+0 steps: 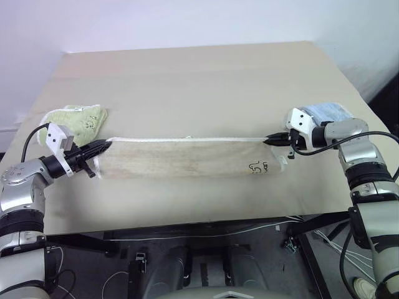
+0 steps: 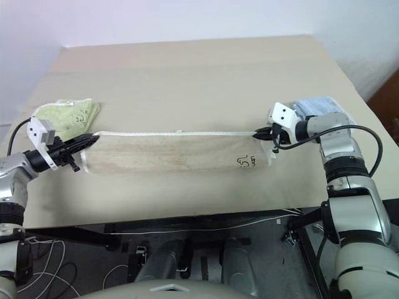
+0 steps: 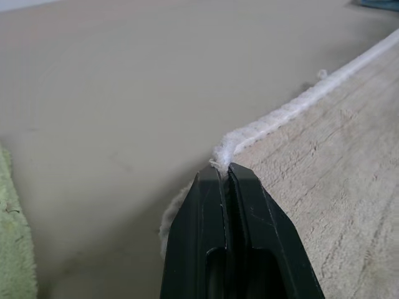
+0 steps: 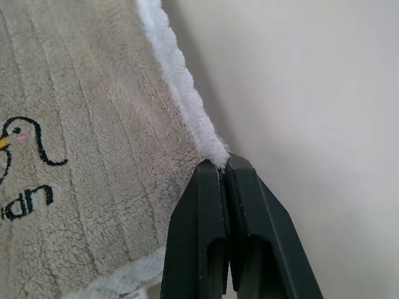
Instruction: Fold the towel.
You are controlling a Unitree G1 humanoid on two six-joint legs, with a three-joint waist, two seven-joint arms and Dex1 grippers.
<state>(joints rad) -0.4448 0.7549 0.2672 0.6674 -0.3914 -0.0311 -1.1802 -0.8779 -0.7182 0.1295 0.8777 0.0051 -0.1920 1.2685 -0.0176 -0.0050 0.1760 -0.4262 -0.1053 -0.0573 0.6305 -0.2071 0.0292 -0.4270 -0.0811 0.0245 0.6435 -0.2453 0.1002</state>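
Beige towel (image 1: 187,159), white corded edge, dark embroidered mark; black fingers (image 3: 249,237).

Both arms spread wide, left gripper (image 1: 105,147) and right gripper (image 1: 269,141) jaws clamped.

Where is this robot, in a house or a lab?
Probably a lab or test room: a plain tan worktable against a bare white wall, and loose cables on the floor under the table.
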